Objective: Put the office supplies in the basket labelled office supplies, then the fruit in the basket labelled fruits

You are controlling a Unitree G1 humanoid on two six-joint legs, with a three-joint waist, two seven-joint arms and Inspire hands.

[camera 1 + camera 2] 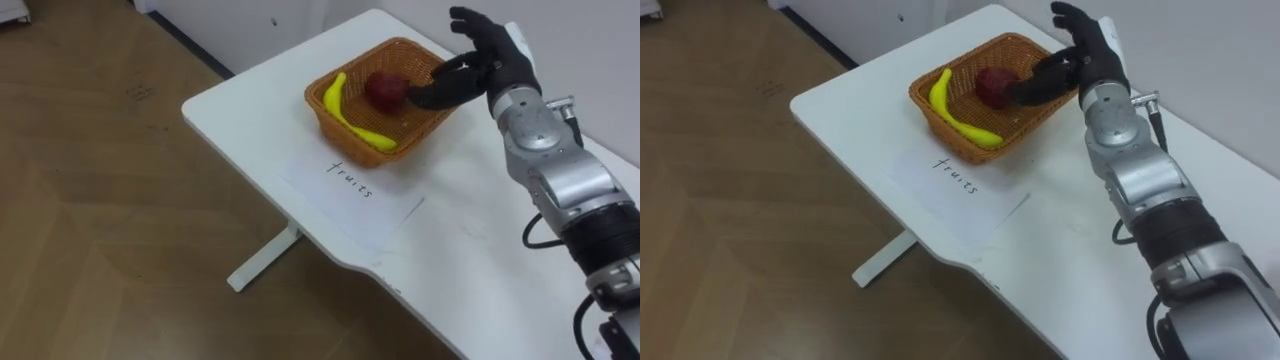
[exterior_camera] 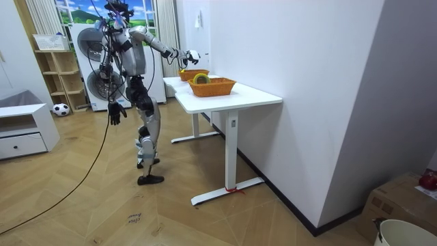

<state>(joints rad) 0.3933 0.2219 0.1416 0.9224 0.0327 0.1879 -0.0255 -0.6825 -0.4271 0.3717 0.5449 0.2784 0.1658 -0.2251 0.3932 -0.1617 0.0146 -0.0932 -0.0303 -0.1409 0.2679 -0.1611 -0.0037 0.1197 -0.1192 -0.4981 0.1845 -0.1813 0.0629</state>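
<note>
The right arm crosses the tabletop from 5 o'clock and places the right robot hand at the 3 o'clock rim of the fruit basket. The robot hand is released: its fingers are extended, with the tips at the red apple but not closed round it, which is consistent with depositing fruit. The banana lies along the 9 o'clock wall. A paper label at 6 o'clock marks the basket. The left robot hand hangs at the robot's side; it is open

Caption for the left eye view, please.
Right hand, fingers open, reaching over the basket to the apple beside the banana; paper label in front.
</note>
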